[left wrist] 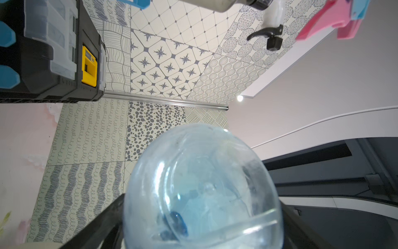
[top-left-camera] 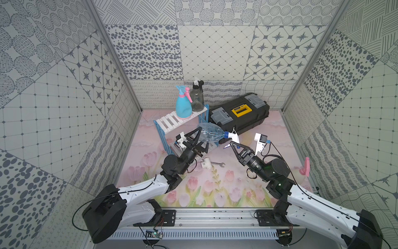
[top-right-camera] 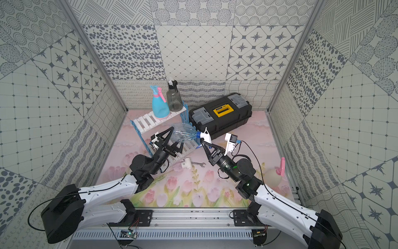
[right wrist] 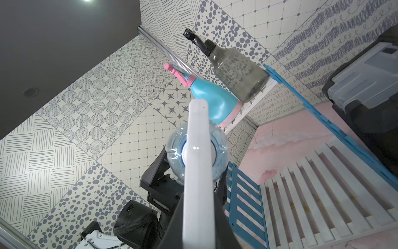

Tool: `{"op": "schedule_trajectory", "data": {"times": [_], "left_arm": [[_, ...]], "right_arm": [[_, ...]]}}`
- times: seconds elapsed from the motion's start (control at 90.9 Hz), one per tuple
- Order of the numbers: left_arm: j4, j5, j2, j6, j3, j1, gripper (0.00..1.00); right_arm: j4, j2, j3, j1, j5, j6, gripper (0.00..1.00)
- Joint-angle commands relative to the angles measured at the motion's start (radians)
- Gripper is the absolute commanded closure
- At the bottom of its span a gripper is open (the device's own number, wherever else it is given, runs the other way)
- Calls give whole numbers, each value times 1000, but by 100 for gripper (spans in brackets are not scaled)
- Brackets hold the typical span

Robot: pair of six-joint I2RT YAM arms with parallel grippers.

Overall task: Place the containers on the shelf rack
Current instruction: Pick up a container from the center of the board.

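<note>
Found cream bottle at right edge of worktop, well apart from the rest. Noted right gripper jaws pinched on white trigger head of clear bottle, held horizontal above lower tier of shelf rack, left gripper jaws spread wide about its base. Further back, saw light blue bottle and smoky grey bottle upright, side by side on top tier, black toolbox just beside rack.

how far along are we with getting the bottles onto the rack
Done: light blue bottle and smoky grey bottle stand on the shelf rack, top tier. In hand: clear bottle held sideways, right gripper shut on its trigger, left gripper straddling its base. Remaining: cream bottle by the right wall.
</note>
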Motion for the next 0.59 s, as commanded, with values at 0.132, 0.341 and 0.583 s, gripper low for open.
{"op": "schedule_trajectory", "data": {"times": [0.132,0.341,0.583], "left_arm": [[-192,110,-171,210,-4,-2,3],[-709,134,-453,554,73,-1,2],[-1275,147,-621,981,259,7,2]], "right_arm": [[-264,-163,31,-1,111,-122,100],[-568,-298,71,-2,183,-201,100],[-861,-192,282,-3,168,-323,100]]}}
